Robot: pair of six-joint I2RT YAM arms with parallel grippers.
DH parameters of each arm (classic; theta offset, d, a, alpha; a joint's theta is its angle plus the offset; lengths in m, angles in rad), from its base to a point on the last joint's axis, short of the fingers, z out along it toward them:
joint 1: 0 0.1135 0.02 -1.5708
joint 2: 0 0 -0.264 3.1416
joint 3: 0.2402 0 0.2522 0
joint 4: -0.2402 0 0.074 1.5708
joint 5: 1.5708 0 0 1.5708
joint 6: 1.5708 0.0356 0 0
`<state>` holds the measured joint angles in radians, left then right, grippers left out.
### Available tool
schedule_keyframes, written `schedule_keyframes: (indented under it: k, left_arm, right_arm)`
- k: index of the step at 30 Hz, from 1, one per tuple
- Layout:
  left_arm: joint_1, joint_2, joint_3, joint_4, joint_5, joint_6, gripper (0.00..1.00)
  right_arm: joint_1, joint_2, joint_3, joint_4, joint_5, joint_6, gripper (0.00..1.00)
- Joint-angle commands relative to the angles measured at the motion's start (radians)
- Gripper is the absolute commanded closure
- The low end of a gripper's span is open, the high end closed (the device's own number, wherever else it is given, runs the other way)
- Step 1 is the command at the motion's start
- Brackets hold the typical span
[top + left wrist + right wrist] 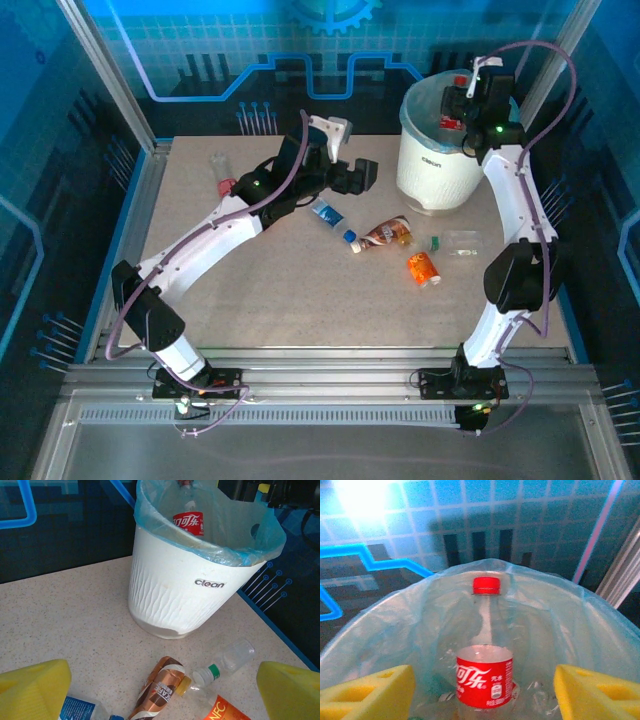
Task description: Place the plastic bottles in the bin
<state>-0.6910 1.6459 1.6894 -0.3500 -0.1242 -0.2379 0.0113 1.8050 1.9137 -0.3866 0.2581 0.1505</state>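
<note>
Yellow-padded left gripper [357, 176] hovers with fingers apart; just right of it plastic bottles [388, 233] lie loose on the table [300, 290] — light, crushable, slick, so I'd pinch one mid-label. Far right, right gripper [465, 102] is spread wide over the bin [430, 175] — red-label bottle [484, 677] already inside.

The bin [170, 600] stands ahead of the gripper [161, 692], 1 red-label bottle [188, 522] inside; a brown bottle [159, 692], clear bottle [231, 659] and orange bottle [222, 709] lie between its spread fingers [32, 690].
</note>
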Motion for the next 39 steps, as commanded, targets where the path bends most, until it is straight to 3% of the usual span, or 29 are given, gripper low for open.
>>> schedule_keyframes:
  k: [1,4,8,13,24,30,34,39]
  left_arm:
    - [-0.005,-0.056,-0.030,0.031,0.012,-0.021,0.03]
    - [-0.004,-0.086,-0.063,0.037,0.012,-0.028,0.03]
    - [-0.004,-0.110,-0.105,0.044,0.006,-0.024,0.03]
    - [-0.003,-0.115,-0.100,0.012,-0.011,0.022,0.03]
    - [0.002,-0.106,-0.125,0.019,-0.031,0.052,0.02]
    - [0.004,-0.093,-0.148,0.034,-0.030,0.039,0.02]
    - [0.004,-0.088,-0.149,0.043,-0.020,0.022,0.02]
    - [0.005,-0.098,-0.145,0.042,-0.012,0.013,0.02]
  right_arm:
    - [0.011,-0.070,0.068,-0.063,-0.053,0.017,0.30]
    - [0.004,-0.010,0.214,-0.190,-0.028,0.022,0.43]
    - [0.001,0.184,0.519,-0.447,-0.014,0.024,0.52]
    - [-0.007,0.361,0.711,-0.573,0.000,0.045,0.52]
    - [-0.031,0.552,0.787,-0.554,-0.097,0.064,0.50]
    - [-0.044,0.597,0.783,-0.583,-0.182,0.055,0.56]
    - [-0.046,0.578,0.770,-0.639,-0.213,0.046,0.59]
    - [-0.031,0.438,0.706,-0.643,-0.214,0.038,0.58]
